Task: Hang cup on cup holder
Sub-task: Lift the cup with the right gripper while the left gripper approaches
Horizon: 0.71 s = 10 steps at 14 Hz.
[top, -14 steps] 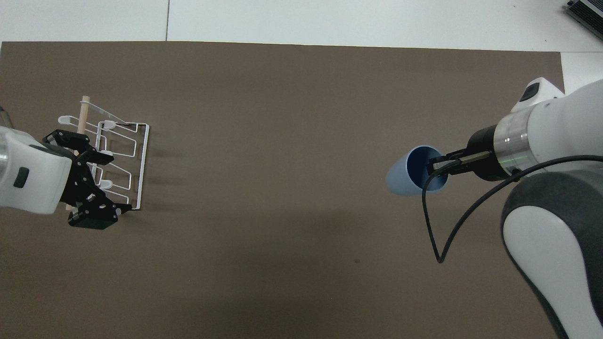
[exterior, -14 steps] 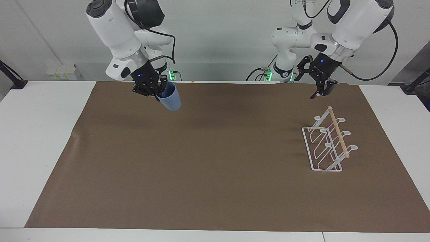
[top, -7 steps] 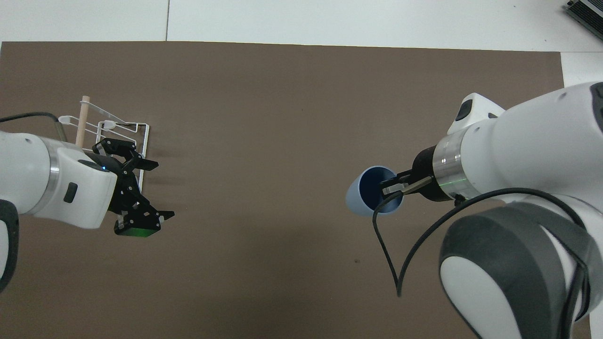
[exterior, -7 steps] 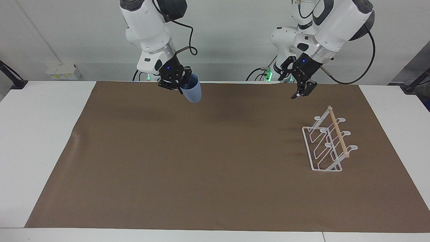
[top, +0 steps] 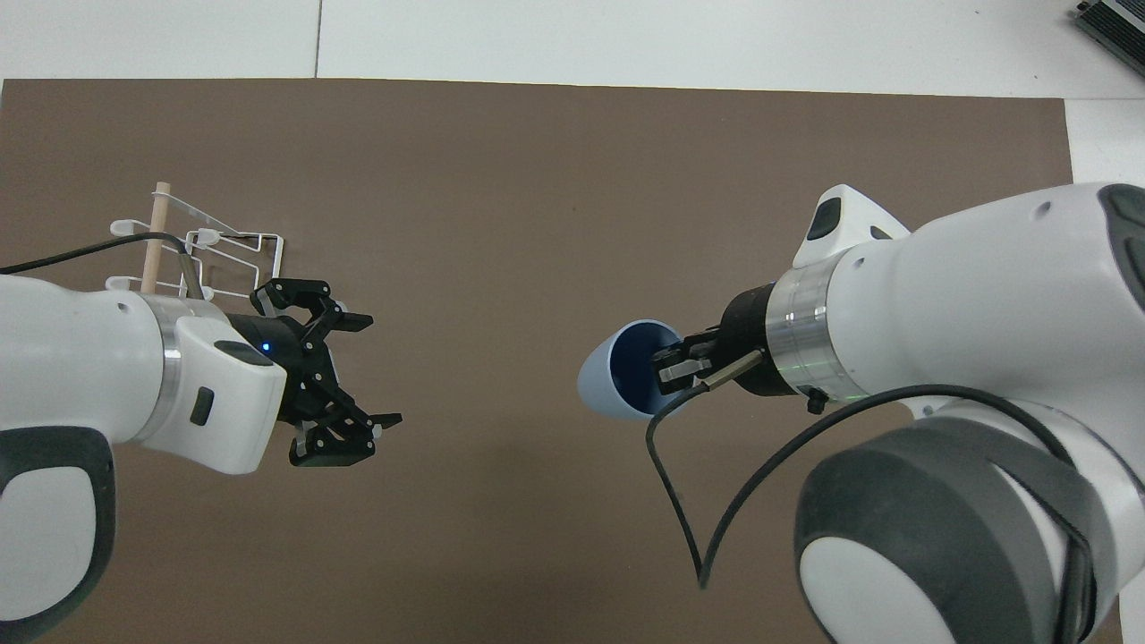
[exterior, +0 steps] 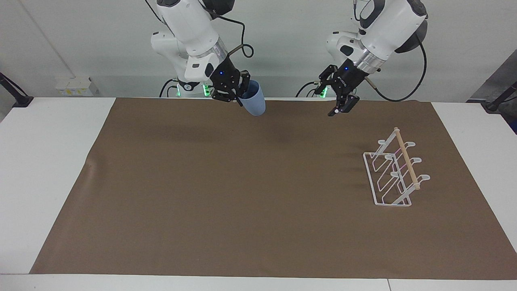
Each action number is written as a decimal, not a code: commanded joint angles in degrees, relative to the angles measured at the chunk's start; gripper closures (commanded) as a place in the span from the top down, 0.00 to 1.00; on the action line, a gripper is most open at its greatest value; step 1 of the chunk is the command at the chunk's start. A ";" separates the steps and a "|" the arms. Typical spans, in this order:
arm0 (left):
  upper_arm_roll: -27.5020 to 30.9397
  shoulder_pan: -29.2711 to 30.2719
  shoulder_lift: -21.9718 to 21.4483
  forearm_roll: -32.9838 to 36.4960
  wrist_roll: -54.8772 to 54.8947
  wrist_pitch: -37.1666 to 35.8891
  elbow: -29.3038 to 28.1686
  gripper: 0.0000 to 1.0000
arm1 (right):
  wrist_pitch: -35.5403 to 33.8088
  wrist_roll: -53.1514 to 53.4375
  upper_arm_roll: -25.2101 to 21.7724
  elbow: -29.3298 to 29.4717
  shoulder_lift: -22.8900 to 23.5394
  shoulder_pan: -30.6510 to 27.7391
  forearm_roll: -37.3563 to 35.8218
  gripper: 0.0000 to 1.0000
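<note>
Since a second ago, right gripper (exterior: pixel 238 92) swung inward above the mat (exterior: pixel 258 226), clamped on the cup (exterior: pixel 254 103) rim, cup tilted, aloft. Left gripper (exterior: pixel 338 106), fingers spread wide and empty, likewise drawn inward, off the cup holder (exterior: pixel 394 173). Overhead: cup's dark interior (top: pixel 637 371) visible; holder at ten o'clock, partly hidden under the left arm. Facing: holder whole, at four o'clock on the mat.

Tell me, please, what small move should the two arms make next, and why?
Probably the right gripper should carry the cup a little more toward the left gripper. It is shut on the cup's rim, up over the mat, while the left gripper is open and empty, its open fingers turned toward the cup. The cup holder stands at the left arm's end, so a handover looks likely.
</note>
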 commanded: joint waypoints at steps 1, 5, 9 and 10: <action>0.87 -3.30 -3.79 -2.76 1.53 3.91 -5.27 1.00 | 2.91 -0.86 0.24 -0.76 -0.64 1.76 2.03 0.00; 0.87 -7.61 -3.71 -5.06 1.53 7.60 -5.27 1.00 | 2.92 1.16 0.15 -1.20 -0.99 2.21 5.90 0.00; 0.78 -10.50 -3.62 -5.41 1.27 11.37 -5.45 1.00 | 2.83 5.46 0.15 -1.20 -1.08 2.29 10.46 0.00; 0.87 -11.56 -3.79 -5.50 0.75 13.39 -6.32 1.00 | 2.57 6.34 0.15 -1.20 -1.08 2.29 10.91 0.00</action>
